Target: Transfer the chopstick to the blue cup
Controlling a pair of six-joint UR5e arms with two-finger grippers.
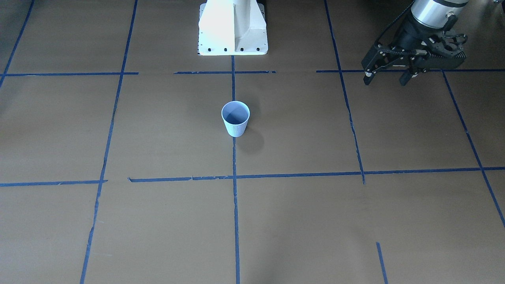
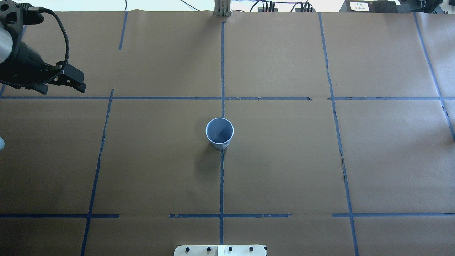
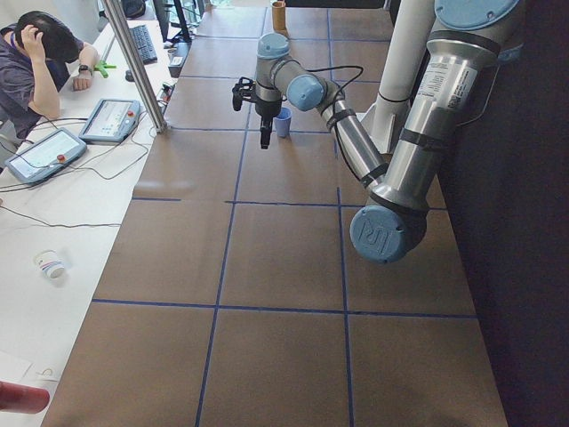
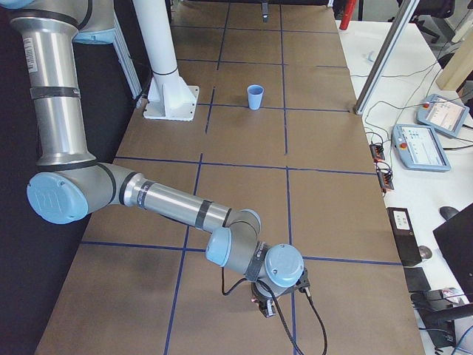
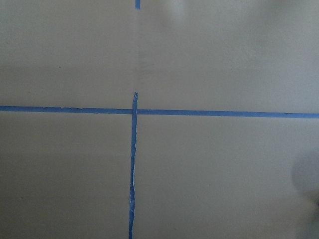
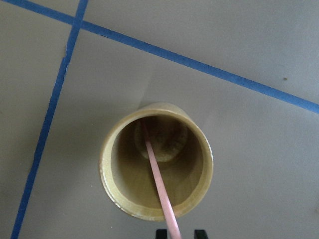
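The blue cup (image 1: pixel 235 118) stands upright and empty at the table's centre; it also shows in the overhead view (image 2: pixel 219 133). The pink chopstick (image 6: pixel 158 181) leans inside a tan bamboo holder (image 6: pixel 110 149), which is seen in the right wrist view and at the far end of the left view. My right gripper (image 6: pixel 180 233) hangs just above the holder. Its fingertips (image 6: pixel 160 233) stand apart on either side of the stick's upper end, with a gap wider than the stick. My left gripper (image 1: pixel 388 81) is open and empty, well off to the cup's side near the robot.
Blue tape lines (image 2: pixel 222 71) divide the brown paper table into squares. The white robot base (image 1: pixel 232 31) stands behind the cup. An operator (image 3: pixel 40 49) sits at a side desk with tablets (image 3: pixel 111 120).
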